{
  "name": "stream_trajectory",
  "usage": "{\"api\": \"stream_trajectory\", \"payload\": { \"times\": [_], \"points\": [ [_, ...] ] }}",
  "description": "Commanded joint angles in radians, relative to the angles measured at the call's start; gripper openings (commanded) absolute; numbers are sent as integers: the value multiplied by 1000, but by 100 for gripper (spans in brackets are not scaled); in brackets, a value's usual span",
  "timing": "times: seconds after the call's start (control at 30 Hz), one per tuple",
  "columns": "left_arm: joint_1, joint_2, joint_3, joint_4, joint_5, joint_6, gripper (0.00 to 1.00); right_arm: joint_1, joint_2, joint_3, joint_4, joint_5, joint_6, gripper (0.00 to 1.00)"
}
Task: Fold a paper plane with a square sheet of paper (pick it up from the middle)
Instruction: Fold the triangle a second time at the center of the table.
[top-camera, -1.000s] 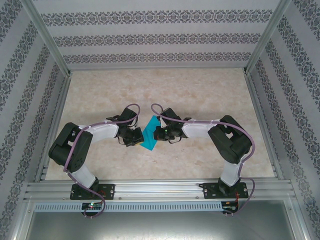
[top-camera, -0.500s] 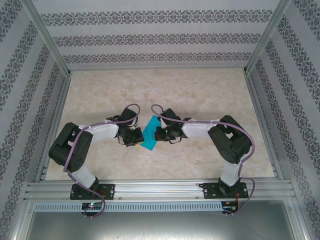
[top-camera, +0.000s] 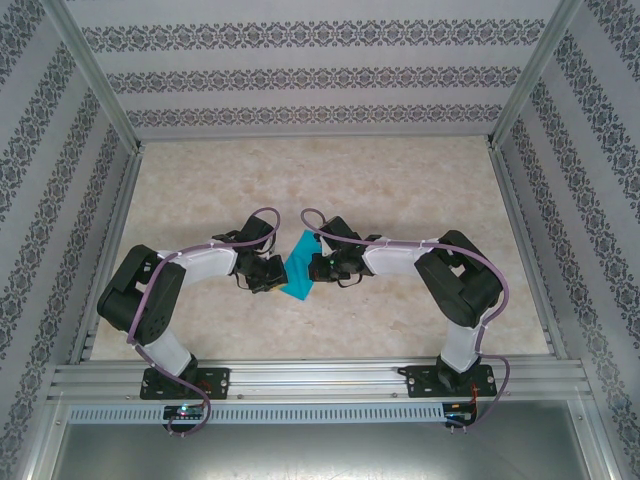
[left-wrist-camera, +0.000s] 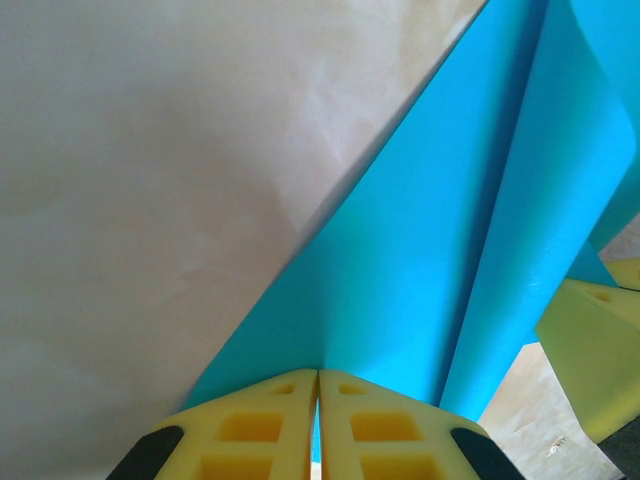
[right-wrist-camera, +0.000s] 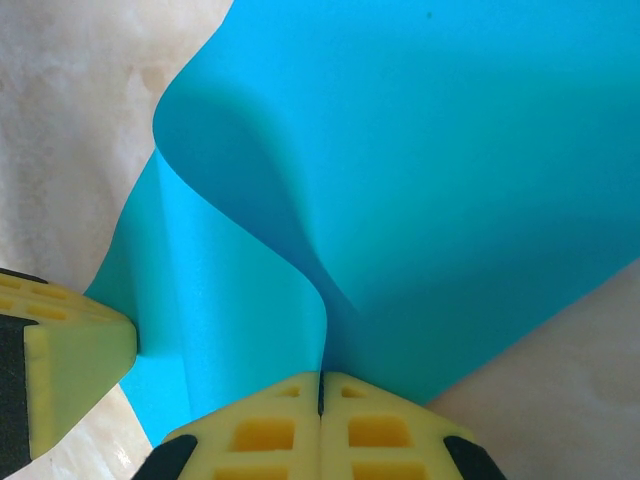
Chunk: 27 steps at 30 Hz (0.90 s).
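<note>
Teal-blue square sheet of paper (top-camera: 299, 268), smooth and matte, curls in a soft S-bend over the mottled beige bench (top-camera: 400, 180), between the two arms. Yellow foam left fingers (left-wrist-camera: 262, 425), slightly open, and right fingers (right-wrist-camera: 262, 430), pinched tight, are at opposite edges of it.

Top external: fixed high, above and behind both arm bases, facing down and forward over the whole beige marbled tabletop (top-camera: 400, 180); distant and wide.

Left wrist: mounted on the wrist, facing out along the yellow-fingered left gripper (left-wrist-camera: 318, 378); very near, almost against the thin teal-blue square sheet of paper (left-wrist-camera: 420, 260).

Right wrist: same arrangement behind the yellow-fingered right gripper (right-wrist-camera: 321, 380); equally near, facing the opposite way.

Shared by all three: the sheet and a patch of tabletop near table centre.

Shared by the wrist pair: each other's yellow finger, at right edge (left-wrist-camera: 590, 345) and left edge (right-wrist-camera: 60, 350).
</note>
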Motion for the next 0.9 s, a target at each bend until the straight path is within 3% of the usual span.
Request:
{"api": "stream_trajectory", "payload": {
  "times": [0.0, 0.87],
  "points": [
    [-9, 14, 12, -56, -35, 23, 13, 10, -1, 20, -15, 3, -21, 2],
    [-8, 12, 12, -56, -35, 20, 13, -3, -10, 10, 5, 12, -22, 2]
  ]
}}
